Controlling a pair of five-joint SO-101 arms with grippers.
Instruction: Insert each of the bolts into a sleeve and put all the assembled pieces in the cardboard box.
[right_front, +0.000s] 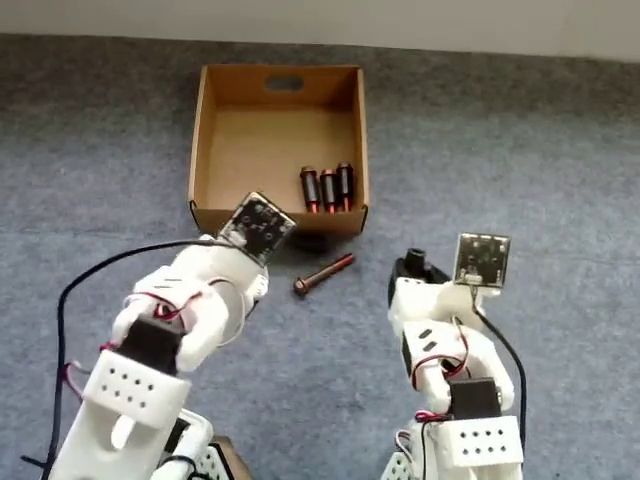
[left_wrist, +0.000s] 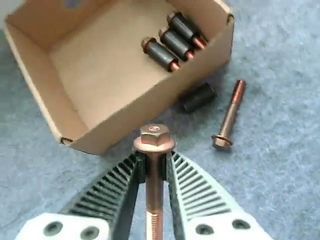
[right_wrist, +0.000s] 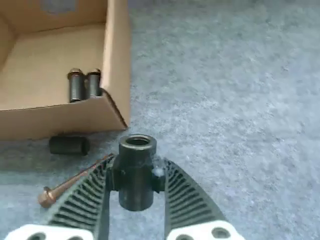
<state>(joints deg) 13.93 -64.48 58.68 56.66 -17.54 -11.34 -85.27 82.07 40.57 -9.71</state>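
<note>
The white left arm (right_front: 185, 315) leans toward the far right, and the left gripper (left_wrist: 154, 161) clamps a copper hex-head bolt (left_wrist: 154, 139). The white right arm (right_front: 445, 340) points far, with the right gripper (right_wrist: 136, 169) pinching a black cylindrical sleeve (right_wrist: 135, 190).

"What are the two arms made of?"

"White printed plastic shells on both the left arm (right_front: 170, 330) and the right arm (right_front: 450, 350); black servo blocks (right_front: 150, 345) sit between the shells; the base brackets (right_front: 130, 385) carry rows of small round holes."

"Any wiring?"

"Thin red-and-white leads (right_front: 165, 305) at the joints; a black cable (right_front: 110, 260) loops off the left arm; each wrist bears a small square circuit board (right_front: 483, 260)."

"And the fingers?"

"Dark, ribbed, wedge-shaped fingers (left_wrist: 120, 185); white mounts with dark screw heads (left_wrist: 52, 229)."
</note>
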